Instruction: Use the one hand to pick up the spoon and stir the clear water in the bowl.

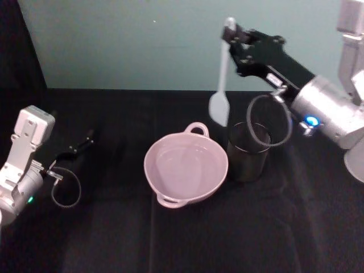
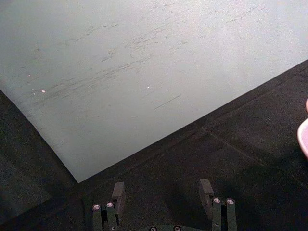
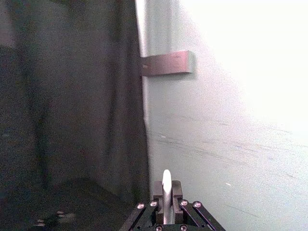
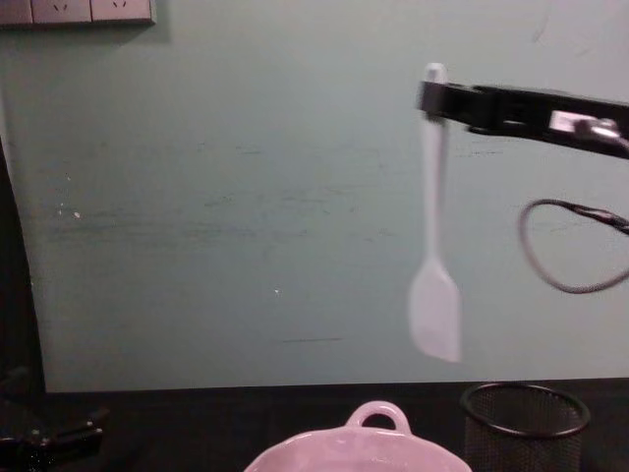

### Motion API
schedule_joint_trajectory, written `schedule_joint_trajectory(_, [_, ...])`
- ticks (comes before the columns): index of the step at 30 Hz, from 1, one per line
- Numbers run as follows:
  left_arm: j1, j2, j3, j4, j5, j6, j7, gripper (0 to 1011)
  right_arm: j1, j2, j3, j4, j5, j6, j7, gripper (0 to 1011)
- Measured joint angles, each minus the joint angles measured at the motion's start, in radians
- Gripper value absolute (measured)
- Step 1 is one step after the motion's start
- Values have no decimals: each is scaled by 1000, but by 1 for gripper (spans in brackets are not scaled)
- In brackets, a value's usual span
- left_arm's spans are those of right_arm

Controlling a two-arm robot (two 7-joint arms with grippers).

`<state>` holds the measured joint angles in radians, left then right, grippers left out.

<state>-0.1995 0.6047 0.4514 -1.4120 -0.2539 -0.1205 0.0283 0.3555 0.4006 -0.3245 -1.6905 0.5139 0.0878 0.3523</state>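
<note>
Right gripper, head view: right gripper at upper right of frame, clamped on the top end of the spoon, which hangs paddle-down.
Bowl, head view: bowl at centre, clear water faint inside; mesh cup just beside its right rim.
Left gripper, head view: left gripper parked at left edge, low over the black table.
Left wrist view: left gripper's fingers stand apart, nothing between them.
Right wrist view: spoon handle pinched upright between the pads.
Chest view: spoon hangs high, paddle well above the bowl (slightly right of it).
Step advice: shift slightly right over the mesh cup, then lower gently into it; keep clear of the bowl.
</note>
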Motion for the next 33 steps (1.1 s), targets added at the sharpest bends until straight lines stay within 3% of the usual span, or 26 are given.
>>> schedule_joint_trajectory(5, [0,0,0,0,0,0,0,1011,-16,26,54,37,18,-11,-12,110])
schedule_joint_trajectory(11, [0,0,0,0,0,0,0,1011,-23,14,88,106,65,-27,-8,110])
schedule_joint_trajectory(33, [0,0,0,0,0,0,0,1011,-82,-68,102,276,209,-61,-2,110])
